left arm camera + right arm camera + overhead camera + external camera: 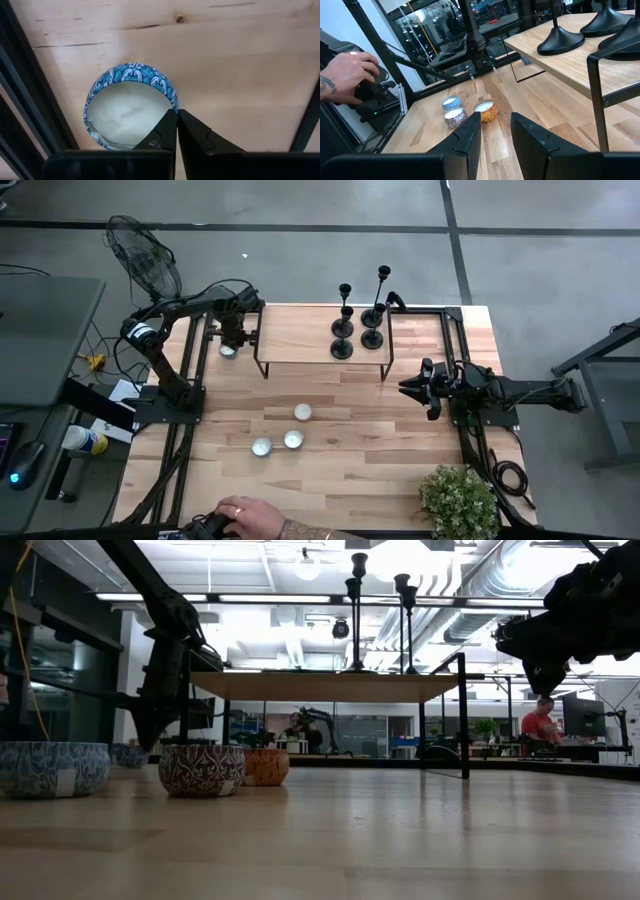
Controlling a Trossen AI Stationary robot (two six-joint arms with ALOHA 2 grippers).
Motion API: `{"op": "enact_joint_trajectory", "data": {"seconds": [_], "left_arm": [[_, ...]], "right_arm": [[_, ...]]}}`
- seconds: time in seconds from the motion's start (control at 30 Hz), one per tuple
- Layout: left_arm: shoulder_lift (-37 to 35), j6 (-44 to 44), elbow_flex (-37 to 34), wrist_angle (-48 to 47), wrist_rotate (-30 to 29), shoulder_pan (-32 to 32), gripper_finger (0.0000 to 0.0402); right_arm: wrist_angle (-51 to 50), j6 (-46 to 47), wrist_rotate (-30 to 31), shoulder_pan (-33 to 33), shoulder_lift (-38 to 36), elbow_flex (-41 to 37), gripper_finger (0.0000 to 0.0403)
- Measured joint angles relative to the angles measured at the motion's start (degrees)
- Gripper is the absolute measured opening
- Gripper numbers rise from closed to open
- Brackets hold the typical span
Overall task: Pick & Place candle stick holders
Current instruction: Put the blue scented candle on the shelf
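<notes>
Candle stick holders (358, 320): four black ones, standing upright in a tight cluster on the raised wooden shelf (300, 340), upper centre of the high view, toward the shelf's right end. Heights differ; the tallest is at the back right. In the low view their cups and stems (380, 600) show above the shelf top, upper centre. In the right wrist view three flared bases (560, 40) sit on the shelf surface, upper right.

Left end effector (177, 131): fingers pinched fully together, nothing between them. It hangs just over a blue-patterned candle tin (131, 105), at the tin's rim. High view puts this at the left end of the shelf, upper left of the table (400, 450).

Right end effector (495, 132): fingers part-way apart, holding nothing. It's off the table surface at the right side of the high view, just right of the shelf frame, pointing left.

Three more small candle tins (285, 430) sit grouped on the table, centre-lower in the high view.

Potted plant (458, 498) at lower right. Fan (145, 255) off the table, upper left.

A person's hand (245, 520) rests on a dark controller at the bottom edge.
</notes>
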Motion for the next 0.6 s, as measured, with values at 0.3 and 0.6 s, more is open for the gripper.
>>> {"op": "enact_joint_trajectory", "data": {"seconds": [0.3, 0.6], "left_arm": [[-1.7, 1.0, 0.0, -0.7, 0.0, 0.1, 0.0001], [-9.8, 0.0, 0.8, -3.4, 0.5, 0.1, 0.0001]], "right_arm": [[0.0, 0.0, 0.0, 0.0, 0.0, 0.0, 0.0098], [0.0, 0.0, 0.0, 0.0, 0.0, 0.0, 0.0098]]}}
